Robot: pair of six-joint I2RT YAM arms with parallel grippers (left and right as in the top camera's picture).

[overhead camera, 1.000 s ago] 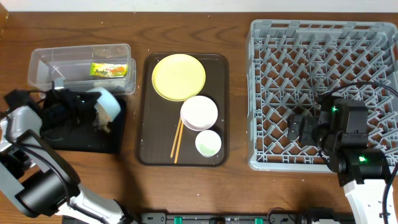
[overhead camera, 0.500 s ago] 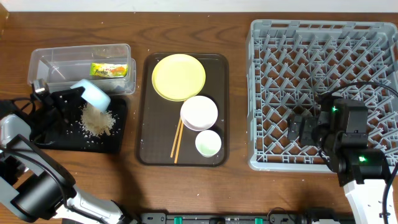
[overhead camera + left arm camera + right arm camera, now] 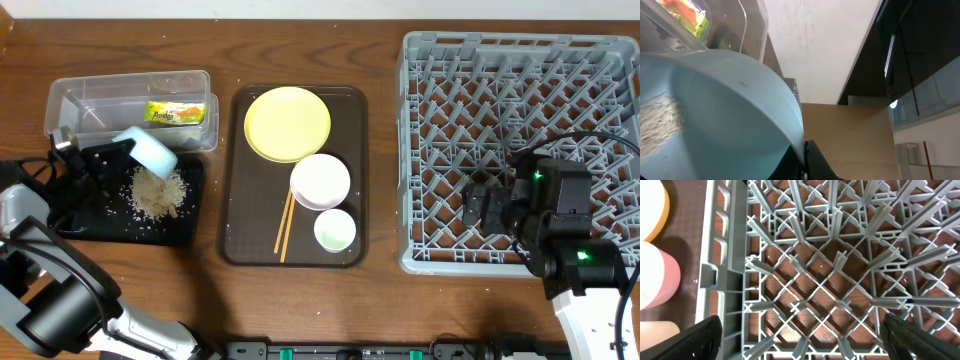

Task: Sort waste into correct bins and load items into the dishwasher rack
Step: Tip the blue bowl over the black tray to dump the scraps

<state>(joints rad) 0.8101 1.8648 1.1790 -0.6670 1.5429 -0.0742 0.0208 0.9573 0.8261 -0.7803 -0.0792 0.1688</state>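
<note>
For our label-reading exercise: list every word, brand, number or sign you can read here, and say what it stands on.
Snack wrapper in the clear box: some print on it, too small and blurred to read.
Nothing else in any view shows lettering, numbers or signs.

Your right arm (image 3: 548, 205) presents a black housing with two green indicator lights (image 3: 540, 176), a white lower link and a thin black cable (image 3: 590, 140) looped beside it. Its fingers (image 3: 920, 339) are matte black. Your left arm (image 3: 25, 215) shows grey-white links, black rounded joints and black cabling.
</note>
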